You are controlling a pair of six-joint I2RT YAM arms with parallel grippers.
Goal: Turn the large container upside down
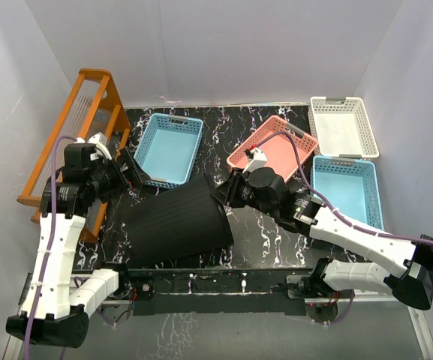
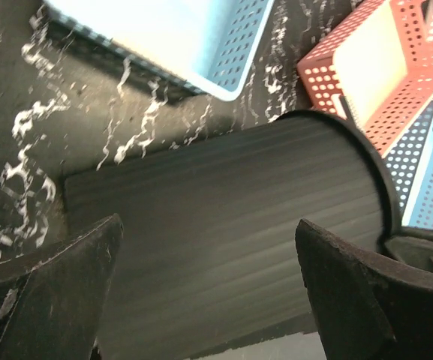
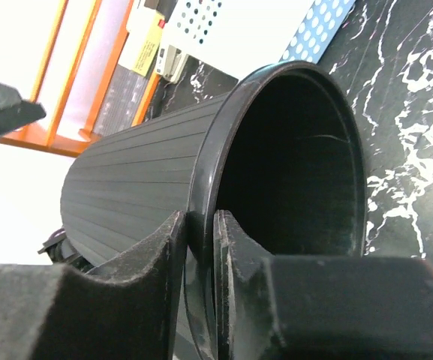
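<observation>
Right gripper (image 3: 201, 232): nearest the lens in the right wrist view. Jaws are narrow and pinched on the rim of the large container (image 3: 133, 172), one finger inside the mouth and one on the ribbed outside.

Large container: on its side on the table (image 1: 269, 244), lower centre of the top view. Its long axis runs roughly left to right across the frame, with the closed base at left and the open mouth at right, facing the right arm. The held spot is on the up-frame part of the rim. Whether the mouth end is raised off the table cannot be told.

Left gripper (image 2: 208, 251): jaws wide, nothing held. In its own view the ribbed wall fills the span between the fingers. In the top view it sits just up-frame of the base end, near the wall and apparently apart from it.

Judgement: about half the turn looks left to do; the mouth has to come down onto the table and the base up. The right arm has the grip, so the pivot falls to it, and the left is placed to steady the base.

Surroundings:
- blue basket (image 1: 169, 148): just up-frame of the container.
- pink basket (image 1: 272, 148): behind the right gripper.
- second blue basket (image 1: 347, 191) and white basket (image 1: 342, 126): right side, well apart.
- orange rack (image 1: 81, 135): left edge.

Obstruction: the blue and pink baskets lie closest to the rim's likely swing.
</observation>
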